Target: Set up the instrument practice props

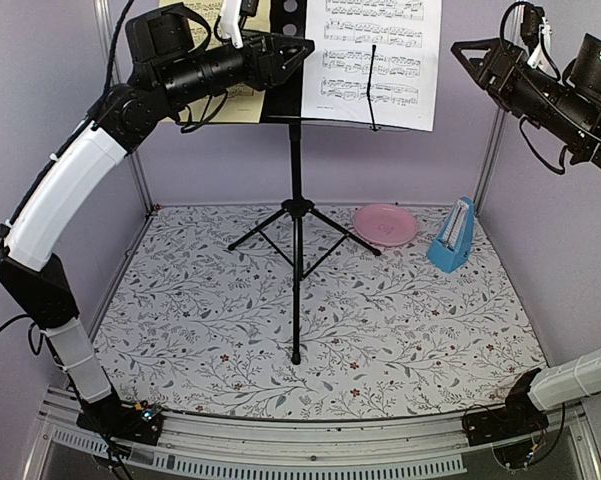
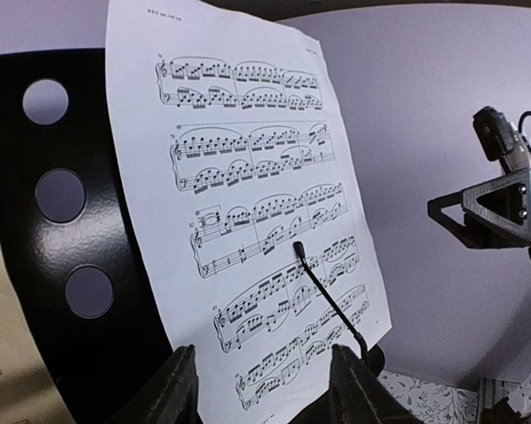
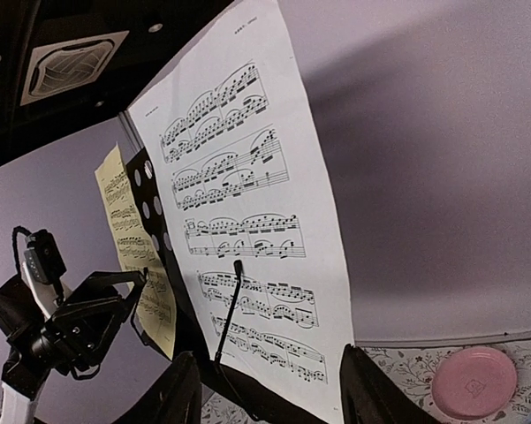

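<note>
The black music stand [image 1: 296,200] rises on its tripod at mid-table. A white sheet of music [image 1: 380,60] leans on the right of its desk, pinned by a thin wire arm [image 2: 327,300]. A pale-yellow sheet [image 1: 235,100] sits on the left, partly hidden by my left arm. My left gripper [image 1: 302,45] hovers just in front of the desk; its open jaws [image 2: 265,393] frame the white sheet's left edge without pinching it. Off to the right, my right gripper [image 1: 460,48] hangs in the air, open and empty [image 3: 274,393]. The blue metronome [image 1: 452,238] stands at the back right.
A pink round plate [image 1: 385,223] lies left of the metronome, close to a tripod leg [image 1: 345,232]. Purple walls close in the back and both sides. The floral cloth [image 1: 400,330] covers the table.
</note>
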Action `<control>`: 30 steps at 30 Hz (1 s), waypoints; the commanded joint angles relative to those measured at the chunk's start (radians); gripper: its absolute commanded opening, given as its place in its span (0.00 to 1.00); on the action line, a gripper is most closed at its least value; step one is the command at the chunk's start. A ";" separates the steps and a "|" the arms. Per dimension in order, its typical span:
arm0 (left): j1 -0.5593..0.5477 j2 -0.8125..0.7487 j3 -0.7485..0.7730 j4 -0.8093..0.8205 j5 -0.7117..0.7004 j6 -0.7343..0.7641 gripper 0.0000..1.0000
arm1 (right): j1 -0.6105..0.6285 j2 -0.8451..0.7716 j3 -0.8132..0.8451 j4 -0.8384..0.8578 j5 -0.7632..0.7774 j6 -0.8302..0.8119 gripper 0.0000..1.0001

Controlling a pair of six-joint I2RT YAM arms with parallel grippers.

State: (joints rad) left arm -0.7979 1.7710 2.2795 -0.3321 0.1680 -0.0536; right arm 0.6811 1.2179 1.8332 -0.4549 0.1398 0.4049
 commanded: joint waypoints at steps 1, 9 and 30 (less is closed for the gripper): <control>-0.025 -0.029 -0.013 0.022 -0.044 -0.004 0.53 | -0.052 0.004 -0.018 -0.025 0.015 0.031 0.56; -0.039 -0.047 -0.054 0.024 -0.153 -0.038 0.60 | -0.143 0.049 -0.039 0.026 -0.098 0.033 0.56; -0.037 0.026 -0.025 0.025 -0.213 -0.051 0.62 | -0.242 0.133 -0.077 0.163 -0.304 0.049 0.43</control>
State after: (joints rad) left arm -0.8268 1.7588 2.2200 -0.3256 -0.0383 -0.1097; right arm 0.4488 1.3350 1.7542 -0.3283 -0.1268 0.4538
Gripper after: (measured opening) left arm 0.618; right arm 0.449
